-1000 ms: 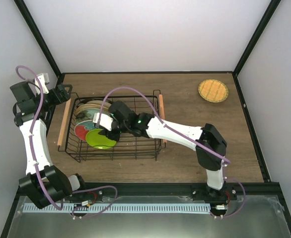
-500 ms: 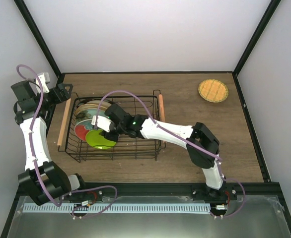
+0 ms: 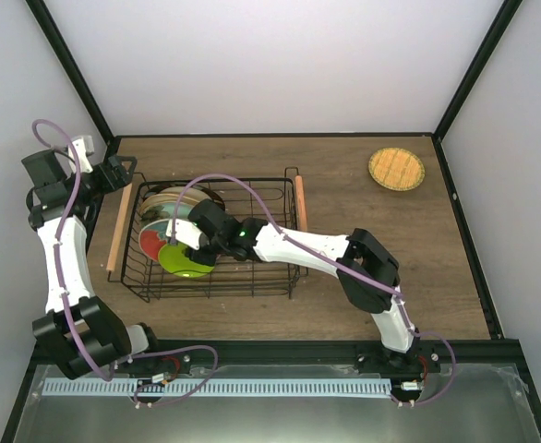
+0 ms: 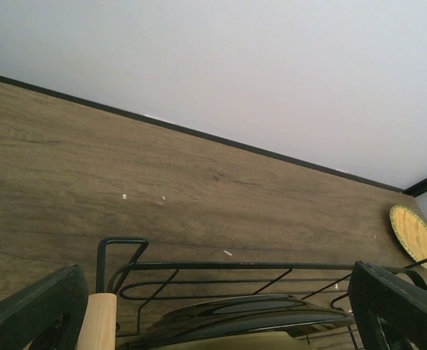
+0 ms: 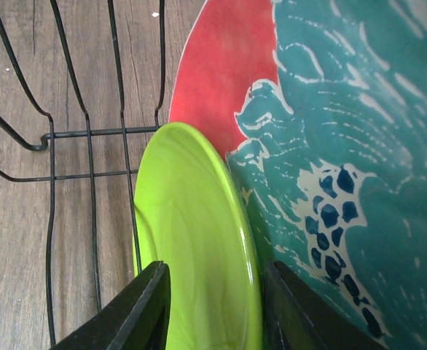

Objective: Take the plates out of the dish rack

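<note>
The black wire dish rack (image 3: 252, 277) stands left of the table's middle, with plates upright at its left end. Nearest is the small lime-green plate (image 3: 186, 259) (image 5: 192, 240), leaning on the red plate with a teal flower (image 3: 150, 242) (image 5: 221, 73). Beige and cream plates (image 3: 164, 201) stand behind them. My right gripper (image 3: 195, 242) (image 5: 217, 306) reaches into the rack, open, with one finger on each side of the lime-green plate's rim. My left gripper (image 3: 118, 173) (image 4: 217, 310) hovers open above the rack's far left corner. The orange gridded plate (image 3: 396, 169) lies flat at the far right.
Wooden rod handles run along the rack's left side (image 3: 116, 231) and right side (image 3: 300, 217). Black frame posts and white walls close in the table on three sides. Bare wood shows between the rack and the orange plate.
My right arm has pushed further left into the rack, bringing its jaws over the lime-green plate's rim, and the jaws have widened a little. The left arm has barely moved.
</note>
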Controlling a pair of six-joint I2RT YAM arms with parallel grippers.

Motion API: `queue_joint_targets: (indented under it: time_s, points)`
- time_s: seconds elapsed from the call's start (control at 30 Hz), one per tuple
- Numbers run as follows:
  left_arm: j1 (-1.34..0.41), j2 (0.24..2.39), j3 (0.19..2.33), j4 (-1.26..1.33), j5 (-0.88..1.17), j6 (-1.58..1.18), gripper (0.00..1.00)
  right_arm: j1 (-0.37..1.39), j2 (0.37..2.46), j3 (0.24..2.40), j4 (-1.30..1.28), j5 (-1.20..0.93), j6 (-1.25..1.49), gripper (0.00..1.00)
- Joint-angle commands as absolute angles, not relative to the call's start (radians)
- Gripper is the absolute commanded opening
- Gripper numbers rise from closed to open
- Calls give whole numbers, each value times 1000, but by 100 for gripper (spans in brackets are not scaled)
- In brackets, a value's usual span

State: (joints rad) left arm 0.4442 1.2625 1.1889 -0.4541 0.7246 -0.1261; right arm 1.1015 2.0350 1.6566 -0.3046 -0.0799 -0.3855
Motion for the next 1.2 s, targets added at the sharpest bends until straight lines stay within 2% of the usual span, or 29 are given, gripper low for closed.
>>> queue_joint_targets:
  time_s: [0.0, 0.23, 0.43, 0.73, 1.17]
  points:
    - [439, 1285, 1200, -439, 750, -112, 100, 1100, 2066, 1698, -292, -18, -412, 37]
    - [439, 1295, 1203, -437, 758, -112, 100, 1108, 2080, 1692, -295, 24, -411, 36]
    - [440, 1291, 1196, -438, 759, -109, 100, 1115, 2073, 1683, -293, 48, -417, 17]
    - [440, 1287, 1190, -433, 755, -116, 100, 1121, 2017, 1659, -267, 72, -439, 2]
    - [440, 1284, 1180, -418, 749, -136, 100, 1126, 1910, 1663, -271, 102, -486, 1]
